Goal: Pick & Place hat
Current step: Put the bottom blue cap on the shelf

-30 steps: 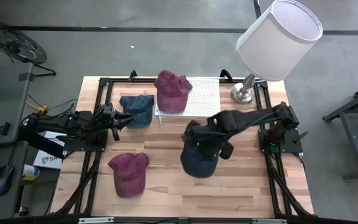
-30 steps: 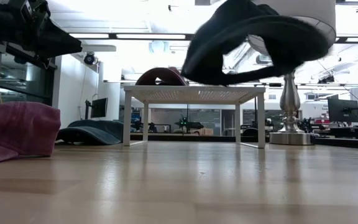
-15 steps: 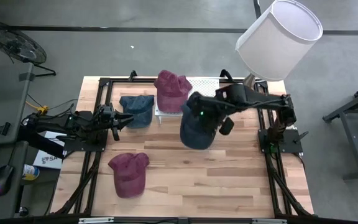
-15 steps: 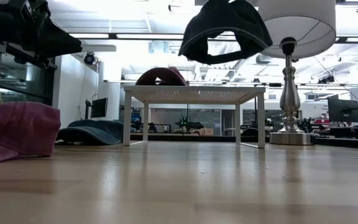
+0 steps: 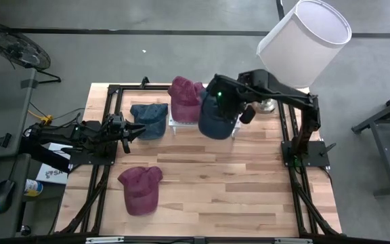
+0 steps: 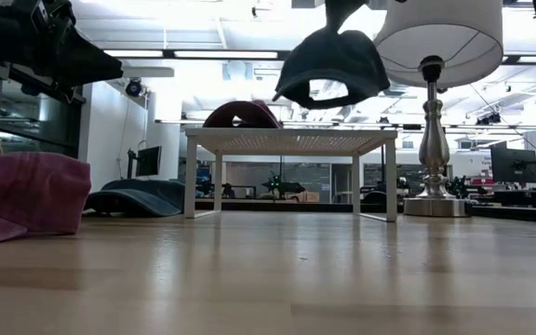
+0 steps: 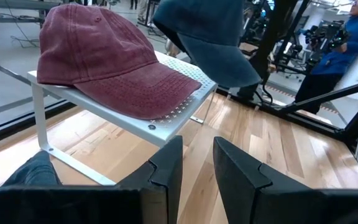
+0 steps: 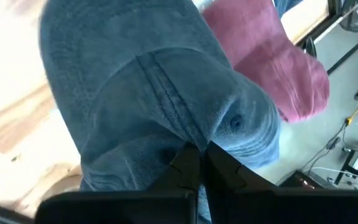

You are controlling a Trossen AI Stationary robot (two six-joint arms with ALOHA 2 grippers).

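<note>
A dark blue hat point(image 5: 217, 116) hangs in the air over the right part of the white perforated rack point(image 5: 223, 95), with my right gripper point(image 8: 197, 152) shut on it. In the low view this hat point(image 6: 333, 63) floats clear above the rack top point(image 6: 291, 140). A red hat point(image 5: 185, 96) rests on the rack's left part. Another blue hat point(image 5: 149, 120) lies on the table beside my left gripper point(image 7: 197, 165), which stands open and level with nothing between its fingers. A second red hat point(image 5: 141, 188) lies near the front left. My right gripper pinches a raised fold of the crown's cloth point(image 8: 182, 134) between its two fingers, close to the top button point(image 8: 235, 122). The fingers come from above, slanting down. The hat hangs below them, tilted, clear of the rack and the table.
A table lamp with a big white shade point(image 5: 305, 39) stands at the far right corner, its metal foot point(image 6: 433, 200) just beside the rack. Black frame rails point(image 5: 296, 190) run along both table sides. Bare wood point(image 5: 235, 190) lies in front of the rack.
My right gripper has swung up and toward the table's far edge, tipping less steeply, and stayed shut. The dark blue hat has gone with it from over the table's middle to above the rack's right part, hanging clear all the way.
</note>
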